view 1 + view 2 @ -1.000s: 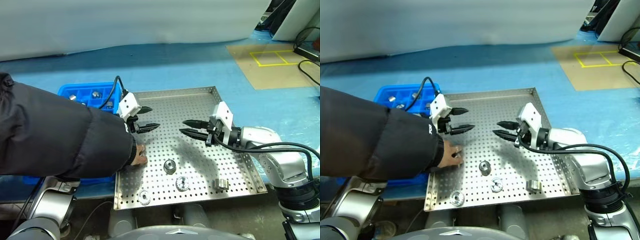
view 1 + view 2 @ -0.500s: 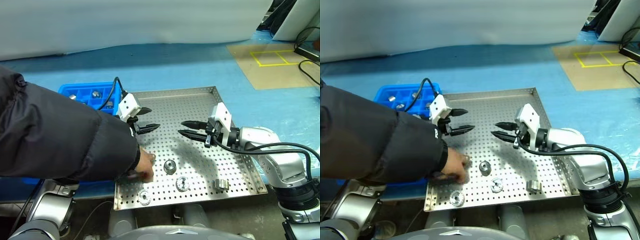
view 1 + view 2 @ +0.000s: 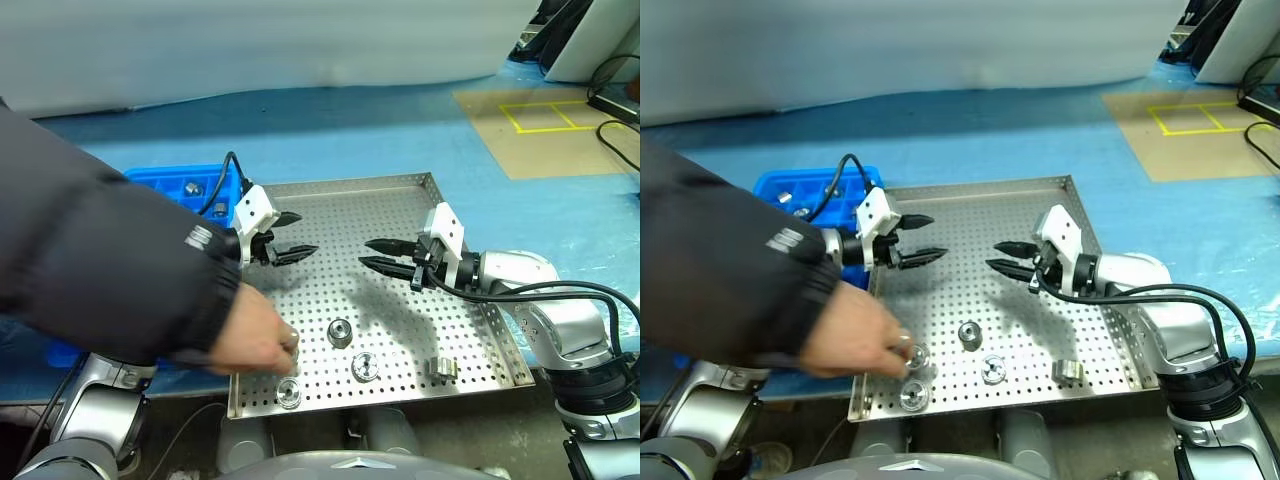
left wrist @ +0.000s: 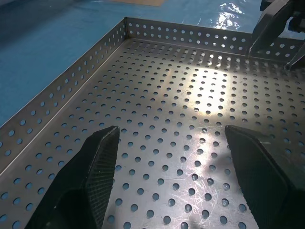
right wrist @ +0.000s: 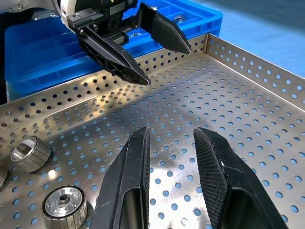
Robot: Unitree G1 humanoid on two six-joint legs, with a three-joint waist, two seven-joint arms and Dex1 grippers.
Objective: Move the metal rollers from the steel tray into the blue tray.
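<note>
From the head cameras we see the steel tray [image 3: 400, 200] in the middle with the blue tray [image 3: 165, 185] just beside its left edge. Our left gripper [image 3: 291, 236] hovers over the tray's left part, fingers spread wide and holding nothing. Our right gripper [image 3: 378, 254] hovers over the middle, facing it, fingers a little apart and also empty. Rollers [image 3: 340, 333] lie on the near part of the tray: one in the middle, one [image 3: 364, 367] nearer, one [image 3: 443, 369] to the right and one [image 3: 289, 394] at the near left corner. A person's hand [image 3: 250, 335] reaches in from the left and touches a roller [image 3: 917, 354] just above that corner one. More rollers [image 3: 190, 187] sit in the blue tray's far compartments.

In the left wrist view we see our two fingers [image 4: 93, 174] wide apart over bare perforated floor, the right gripper's tips [image 4: 267, 26] far ahead.

In the right wrist view our fingers [image 5: 128, 181] stand narrowly apart over the floor, the left gripper [image 5: 143, 45] opposite, and two rollers [image 5: 64, 205] close by.
</note>
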